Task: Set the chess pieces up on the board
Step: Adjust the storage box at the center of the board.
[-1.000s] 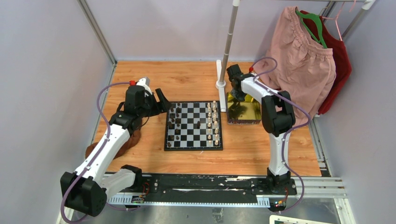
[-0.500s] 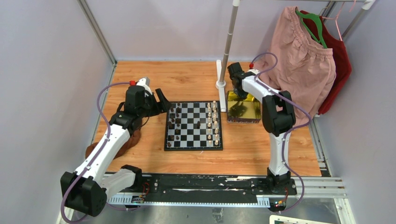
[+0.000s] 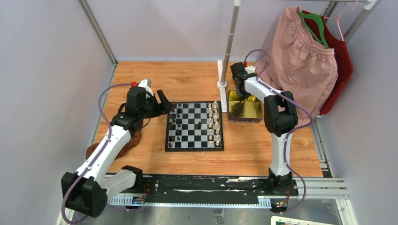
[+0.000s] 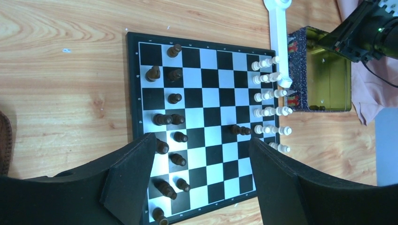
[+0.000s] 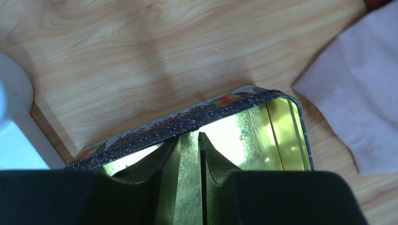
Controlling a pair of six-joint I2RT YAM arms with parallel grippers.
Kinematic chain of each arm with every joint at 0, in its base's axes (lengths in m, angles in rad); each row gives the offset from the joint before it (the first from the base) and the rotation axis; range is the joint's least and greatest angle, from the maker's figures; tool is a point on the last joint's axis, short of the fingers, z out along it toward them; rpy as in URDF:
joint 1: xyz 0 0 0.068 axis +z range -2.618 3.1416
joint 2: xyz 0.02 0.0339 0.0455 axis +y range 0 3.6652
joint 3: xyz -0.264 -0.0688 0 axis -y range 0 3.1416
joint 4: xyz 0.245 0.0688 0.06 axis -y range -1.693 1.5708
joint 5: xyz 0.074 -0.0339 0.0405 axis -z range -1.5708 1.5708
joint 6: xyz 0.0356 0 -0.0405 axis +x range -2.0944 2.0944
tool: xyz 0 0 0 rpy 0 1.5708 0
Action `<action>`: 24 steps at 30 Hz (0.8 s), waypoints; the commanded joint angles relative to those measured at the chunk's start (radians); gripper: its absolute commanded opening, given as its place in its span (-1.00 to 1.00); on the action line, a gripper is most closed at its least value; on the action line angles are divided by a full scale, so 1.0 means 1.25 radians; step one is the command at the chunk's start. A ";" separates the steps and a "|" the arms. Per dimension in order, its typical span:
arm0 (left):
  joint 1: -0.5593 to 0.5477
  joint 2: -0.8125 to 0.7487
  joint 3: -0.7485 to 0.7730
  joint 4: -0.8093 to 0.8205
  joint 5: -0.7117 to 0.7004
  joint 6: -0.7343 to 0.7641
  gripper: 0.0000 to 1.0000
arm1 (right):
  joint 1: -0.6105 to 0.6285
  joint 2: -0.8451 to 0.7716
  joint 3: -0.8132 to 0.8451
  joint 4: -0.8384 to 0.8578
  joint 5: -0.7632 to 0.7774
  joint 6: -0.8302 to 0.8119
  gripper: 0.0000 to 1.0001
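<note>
Gold tin (image 5: 187,123) below the right gripper (image 5: 189,137), jaws a slit apart, empty.
Left gripper (image 4: 202,138) gapes empty over the board (image 4: 133,93), where chess pieces (image 4: 270,96) stand; centre one piece before pinching.

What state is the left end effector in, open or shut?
Open: the left end effector has its fingers wide apart over the board, gripping nothing.

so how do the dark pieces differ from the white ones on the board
The dark pieces are brown-black and line the left of the board raggedly, with one stray near the white set. The white pieces are cream and sit in two tidier columns along its right. Both sets are on the board.
</note>
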 commanded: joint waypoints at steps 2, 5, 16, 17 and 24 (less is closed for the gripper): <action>-0.005 -0.013 -0.020 0.025 0.013 0.007 0.55 | -0.008 -0.008 -0.036 0.088 -0.076 -0.188 -0.53; -0.006 -0.017 -0.028 0.031 0.016 0.003 0.56 | -0.003 -0.014 -0.062 0.129 -0.075 -0.234 -0.58; -0.006 -0.021 -0.054 0.054 0.021 -0.010 0.54 | 0.021 -0.083 -0.195 0.322 -0.022 -0.338 -0.67; -0.006 -0.021 -0.057 0.057 0.021 -0.011 0.54 | 0.024 -0.089 -0.199 0.329 -0.015 -0.348 -0.67; -0.006 -0.016 -0.067 0.075 0.020 -0.018 0.54 | 0.034 -0.113 -0.209 0.325 0.050 -0.378 -0.65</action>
